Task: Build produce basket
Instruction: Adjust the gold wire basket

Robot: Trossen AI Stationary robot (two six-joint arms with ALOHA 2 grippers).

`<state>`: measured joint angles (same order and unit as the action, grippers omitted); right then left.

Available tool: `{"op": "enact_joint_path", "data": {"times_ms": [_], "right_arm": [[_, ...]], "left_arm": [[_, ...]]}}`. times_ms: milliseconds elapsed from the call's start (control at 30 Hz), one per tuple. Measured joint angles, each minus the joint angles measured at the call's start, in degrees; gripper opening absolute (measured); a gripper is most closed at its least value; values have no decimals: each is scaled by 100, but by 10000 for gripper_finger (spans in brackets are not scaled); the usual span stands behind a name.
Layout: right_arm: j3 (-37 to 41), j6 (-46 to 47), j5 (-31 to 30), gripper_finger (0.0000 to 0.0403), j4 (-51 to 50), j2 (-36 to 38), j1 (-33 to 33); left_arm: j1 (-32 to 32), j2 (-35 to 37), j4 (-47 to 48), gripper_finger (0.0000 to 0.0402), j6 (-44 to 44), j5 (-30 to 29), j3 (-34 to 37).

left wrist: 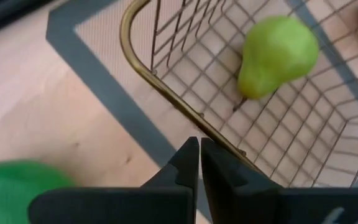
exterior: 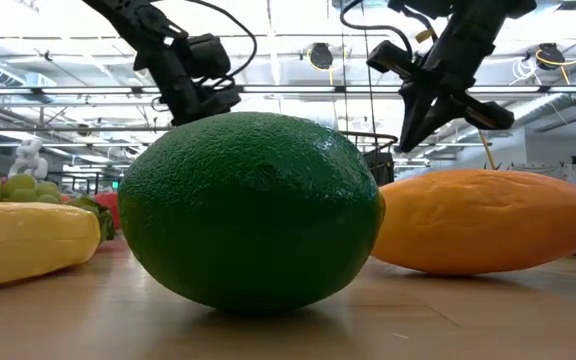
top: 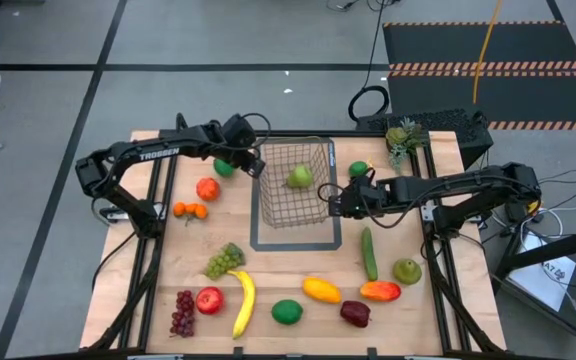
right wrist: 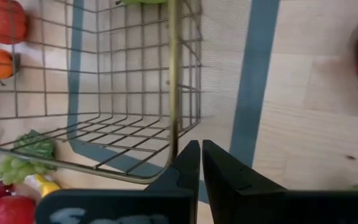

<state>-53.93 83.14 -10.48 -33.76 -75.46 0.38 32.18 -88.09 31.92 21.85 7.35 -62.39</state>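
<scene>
The wire-mesh basket (top: pixel 293 190) stands upright on the table's far middle, inside a flat grey outline (top: pixel 295 243). A green pear (top: pixel 299 177) lies on its mesh floor (left wrist: pixel 277 56). My left gripper (left wrist: pixel 199 144) is shut and slants down over the basket's far left rim (left wrist: pixel 166 93), with a lime (top: pixel 225 167) beside it. My right gripper (right wrist: pixel 201 144) is shut and slants down just outside the basket's right wall (right wrist: pixel 174 93). It hangs in the air in the low view (exterior: pixel 413 125). Nothing is between either pair of fingers. My left gripper has its shut fingertips (left wrist: pixel 188 152) right over the basket's brass-coloured rim (left wrist: pixel 219 134), coming from the table's left and slanting down. I cannot tell whether they touch the rim.
Loose produce lies around the basket: a red fruit (top: pixel 207 188) and small oranges (top: pixel 190 210) on the left, a cucumber (top: pixel 369 253) and a pear (top: pixel 407 270) on the right. Along the near edge lie grapes (top: pixel 225 260), a banana (top: pixel 243 303), a lime (top: pixel 287 311) and mangoes (top: pixel 321 290).
</scene>
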Motion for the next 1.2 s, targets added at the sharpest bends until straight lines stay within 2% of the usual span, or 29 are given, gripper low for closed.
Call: {"op": "enact_joint_path", "data": {"times_ms": [267,667,967,1200], "right_arm": [[0,-48,-152,13,309,0,11],[0,157,-177,13,378,0,234],[0,82,-395,13,223,0,90],[0,-394,-452,13,221,0,-475]], "left_arm": [[1,-57,-273,3,-8,-255,4],[-1,-57,-682,23,-116,-290,4],[-4,21,144,24,-74,-124,-3],[-6,696,868,24,-131,-126,-1]]}}
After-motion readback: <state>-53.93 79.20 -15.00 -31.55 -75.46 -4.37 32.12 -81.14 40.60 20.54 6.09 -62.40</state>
